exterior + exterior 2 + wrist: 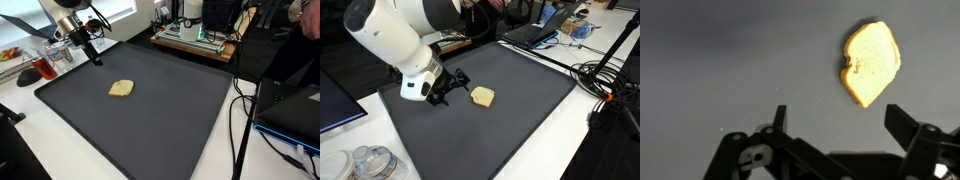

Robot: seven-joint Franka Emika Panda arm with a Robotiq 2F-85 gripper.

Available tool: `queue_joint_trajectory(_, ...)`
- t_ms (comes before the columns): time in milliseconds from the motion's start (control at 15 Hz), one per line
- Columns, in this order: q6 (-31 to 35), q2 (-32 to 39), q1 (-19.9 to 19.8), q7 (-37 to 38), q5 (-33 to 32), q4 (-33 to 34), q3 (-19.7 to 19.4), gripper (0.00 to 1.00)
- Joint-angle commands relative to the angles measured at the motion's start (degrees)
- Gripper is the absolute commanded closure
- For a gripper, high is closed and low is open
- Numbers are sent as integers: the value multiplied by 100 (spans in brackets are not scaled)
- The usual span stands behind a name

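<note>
Hovering the gripper [835, 118], jaws wide open and empty, over the dark mat [175, 115], I judge this the approach: the bread slice [872, 62] lies near, untouched, so next I must centre above it and lower.

Exterior views and downward wrist view share bread [872, 62].

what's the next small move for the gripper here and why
Probably ease the gripper forward over the bread. In the wrist view its jaws stand open and empty, and the bread lies flat on the dark mat, ahead of the fingers and slightly off centre, not yet between them.
</note>
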Motion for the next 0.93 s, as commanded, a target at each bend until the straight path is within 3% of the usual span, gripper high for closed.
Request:
queue_joint_trajectory(0, -326, 405, 0, 403, -471, 738, 144, 0)
queue_joint_trajectory(867, -717, 1161, 773, 2023, -1841, 2120, 135, 0)
